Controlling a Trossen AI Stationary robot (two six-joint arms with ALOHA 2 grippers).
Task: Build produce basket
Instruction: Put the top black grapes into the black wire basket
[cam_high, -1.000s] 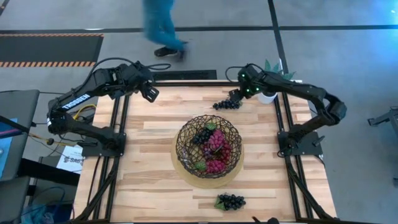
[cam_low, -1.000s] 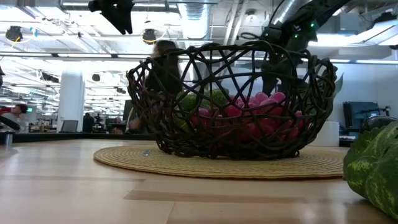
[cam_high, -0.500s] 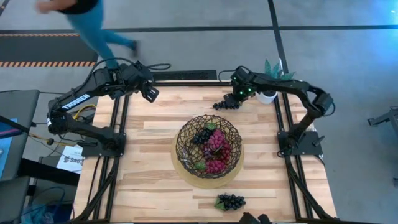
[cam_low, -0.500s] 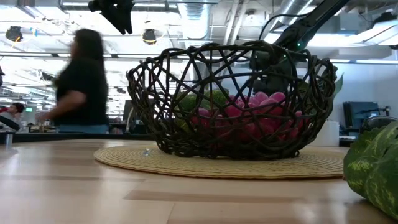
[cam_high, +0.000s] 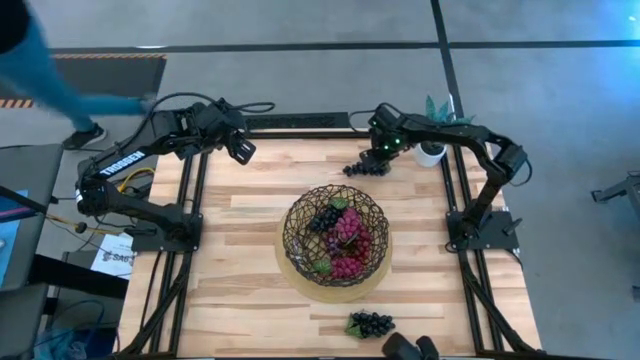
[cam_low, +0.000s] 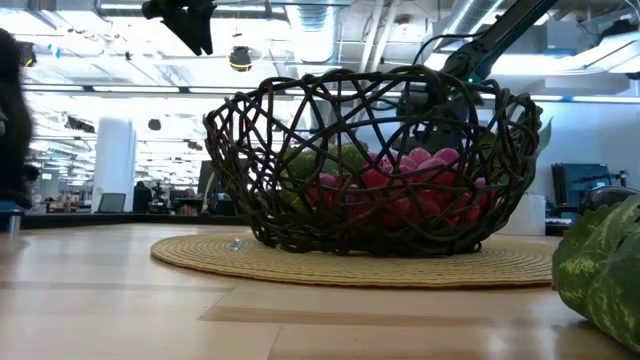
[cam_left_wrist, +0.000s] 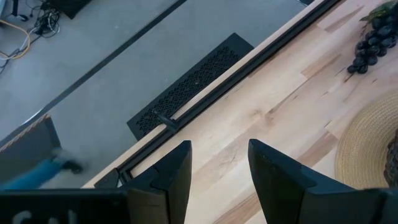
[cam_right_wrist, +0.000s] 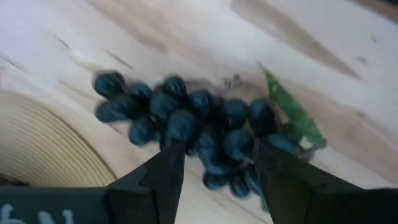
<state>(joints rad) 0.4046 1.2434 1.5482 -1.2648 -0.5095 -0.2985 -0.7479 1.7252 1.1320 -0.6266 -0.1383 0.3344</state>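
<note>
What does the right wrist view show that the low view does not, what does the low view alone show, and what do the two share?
Only the right wrist view shows the dark purple grape bunch with its green leaf lying on the bare table, and the right gripper open just above it. Only the low view shows the basket's woven bowl with red grapes inside, the room behind it, and a green patterned object at the picture's edge. Both show the wooden table and the basket's tan round base.

Blurred person (cam_high: 40, 70) cut off at high view's edge; basket (cam_low: 375, 165) hiding right tool
</note>
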